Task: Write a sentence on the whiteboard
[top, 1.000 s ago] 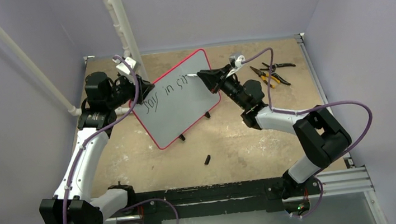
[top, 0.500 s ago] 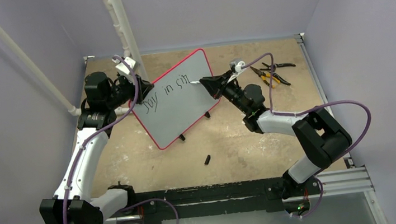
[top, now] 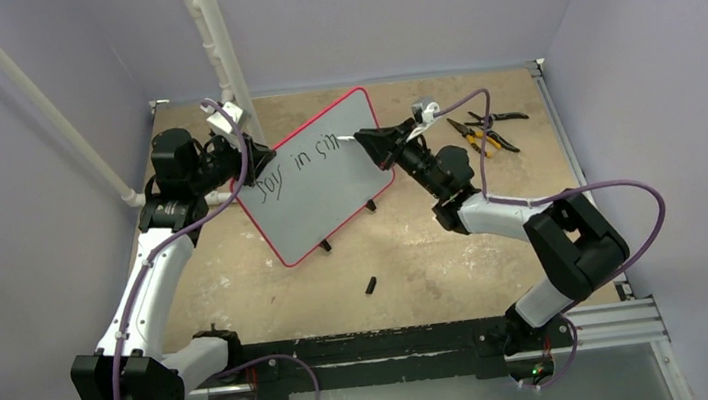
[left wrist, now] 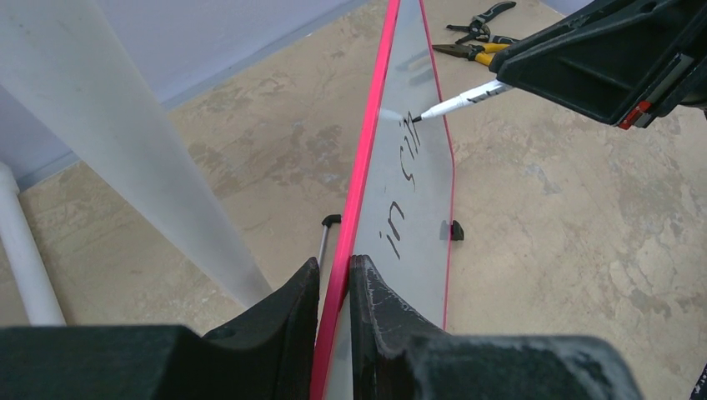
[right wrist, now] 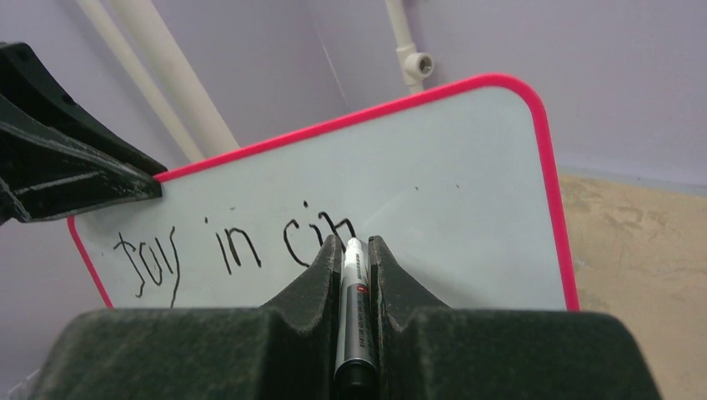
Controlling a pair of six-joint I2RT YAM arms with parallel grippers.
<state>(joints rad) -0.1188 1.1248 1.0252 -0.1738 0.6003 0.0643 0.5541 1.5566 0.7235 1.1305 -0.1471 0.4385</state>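
The whiteboard [top: 315,176] stands tilted on two small black feet at the back middle, pale with a red-pink rim. It also shows in the left wrist view [left wrist: 421,179] and the right wrist view [right wrist: 450,192]. The sentence [right wrist: 238,250] reads "Joy in si" with a started letter. My left gripper [left wrist: 335,275] is shut on the board's top rim. My right gripper [right wrist: 354,250] is shut on a white marker [right wrist: 353,308]. Its tip [left wrist: 417,118] touches the board at the end of the writing.
Pliers with yellow and black handles [top: 483,131] lie at the back right. A small black cap [top: 372,284] lies on the table in front of the board. White pipes [top: 217,45] rise behind the board at the back left.
The right gripper with the marker dipped down and right along the board, then came back up, adding strokes to the last letter. The left arm and board stayed still.
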